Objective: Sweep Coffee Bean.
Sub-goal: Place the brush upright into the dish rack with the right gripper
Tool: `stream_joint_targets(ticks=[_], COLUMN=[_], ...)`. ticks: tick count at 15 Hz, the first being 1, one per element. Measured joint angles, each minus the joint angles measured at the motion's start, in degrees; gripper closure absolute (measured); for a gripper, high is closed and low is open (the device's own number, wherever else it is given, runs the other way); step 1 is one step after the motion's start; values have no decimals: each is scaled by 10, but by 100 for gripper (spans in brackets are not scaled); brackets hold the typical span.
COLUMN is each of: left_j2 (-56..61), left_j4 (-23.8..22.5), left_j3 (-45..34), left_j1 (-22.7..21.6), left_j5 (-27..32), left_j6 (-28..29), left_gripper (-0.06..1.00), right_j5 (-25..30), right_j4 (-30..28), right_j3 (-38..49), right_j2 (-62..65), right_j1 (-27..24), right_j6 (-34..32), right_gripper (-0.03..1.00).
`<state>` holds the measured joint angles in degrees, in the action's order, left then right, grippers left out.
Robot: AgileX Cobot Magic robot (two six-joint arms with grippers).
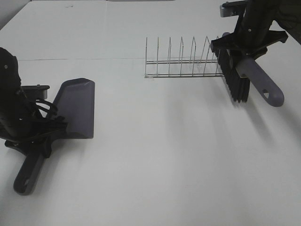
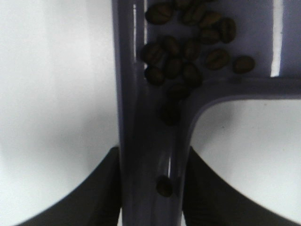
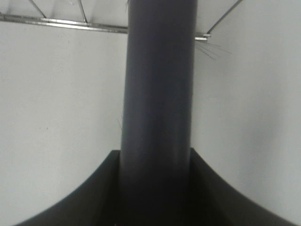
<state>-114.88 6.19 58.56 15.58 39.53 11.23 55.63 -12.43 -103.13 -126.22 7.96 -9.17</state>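
A grey dustpan [image 1: 75, 106] lies on the white table at the left, its handle [image 1: 29, 172] pointing to the front edge. My left gripper [image 1: 35, 136] is shut on that handle. In the left wrist view several dark coffee beans [image 2: 188, 47] lie inside the pan [image 2: 141, 117], one bean [image 2: 164, 185] lower on the handle. My right gripper [image 1: 244, 49] at the back right is shut on the grey handle [image 1: 261, 84] of a brush, also shown in the right wrist view [image 3: 157, 94]. Its black bristles [image 1: 233, 77] hang beside the rack's end.
A wire dish rack [image 1: 183, 61] stands at the back middle; its bars show in the right wrist view [image 3: 61, 21]. The white table [image 1: 178, 155] spreads in front of it.
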Motion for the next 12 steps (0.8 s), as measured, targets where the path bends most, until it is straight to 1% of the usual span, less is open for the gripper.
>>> stream_joint_targets(ticks=[3,5,8,12], left_j2=[0,0,0,0], left_j4=[0,0,0,0], left_j3=[0,0,0,0], left_j1=[0,0,0,0], left_j5=[0,0,0,0], left_j6=[0,0,0,0], left_gripper=[62,62,62,62], right_j5=[5,33,53,45], right_j4=[-4,-4,-7,-9], right_j3=[-60,-111,-162,-172], right_j2=[-31,-69,-103,-109], right_j1=[0,0,0,0], right_j6=[-3,-3,-3,-9], right_gripper=[68,68,68,67])
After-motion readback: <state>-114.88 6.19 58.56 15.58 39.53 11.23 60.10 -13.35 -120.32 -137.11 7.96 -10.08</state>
